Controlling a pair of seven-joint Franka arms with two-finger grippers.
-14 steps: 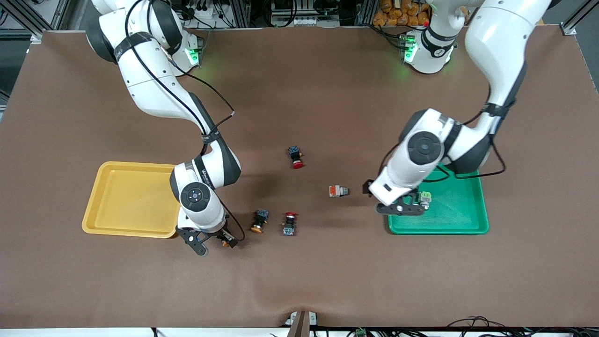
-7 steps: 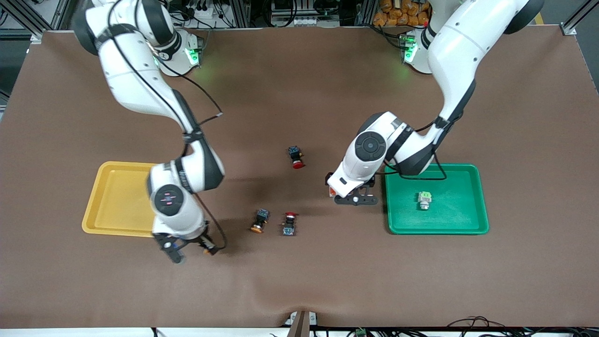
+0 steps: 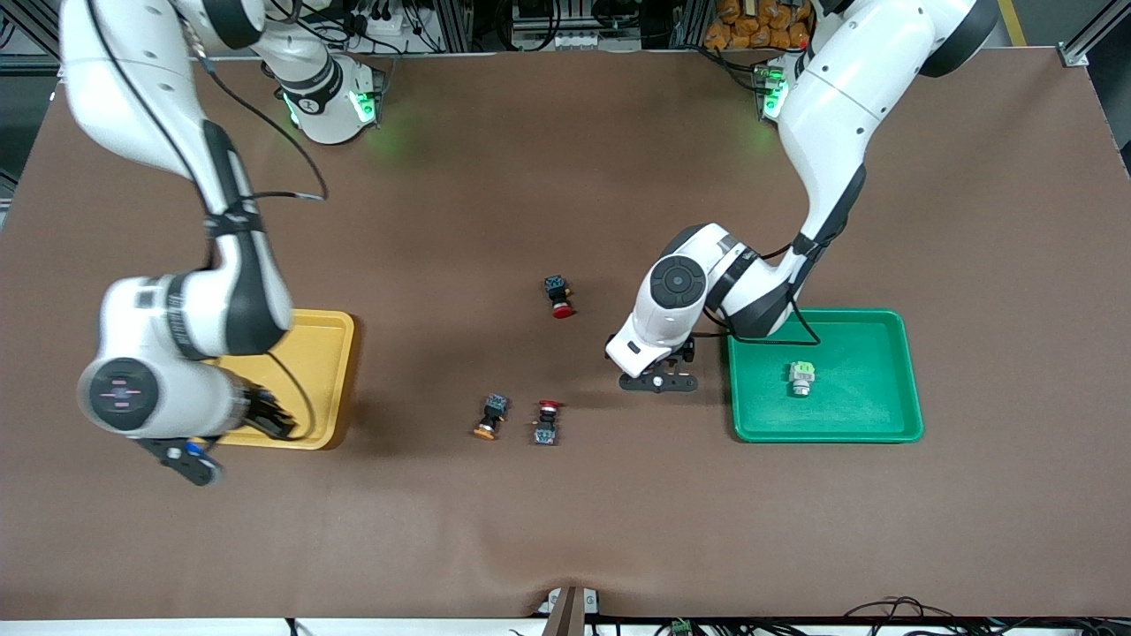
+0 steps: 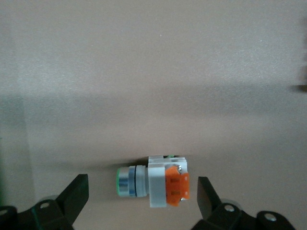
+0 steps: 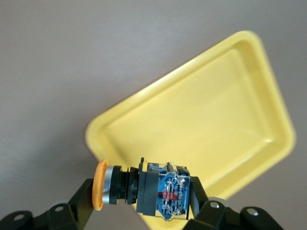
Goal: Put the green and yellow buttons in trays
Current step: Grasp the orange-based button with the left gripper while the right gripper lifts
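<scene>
Yellow-capped black button (image 5: 144,188) is clamped in right gripper (image 5: 142,206), up over the yellow tray (image 5: 201,124) rim. Orange-ended grey button (image 4: 156,181) lies on brown mat (image 3: 565,177) betw. the wide-open fingers of left gripper (image 4: 143,201), just beside green tray (image 3: 892,428). Pale-green-ended button (image 3: 801,378) sits in that tray. 2nd yellow-capped button (image 3: 489,417) lies mid-table beside a red-capped switch (image 3: 546,420); another red one (image 3: 558,296) lies farther from cam.

One switch (image 3: 801,378) in tray (image 3: 892,430), others outside.
</scene>
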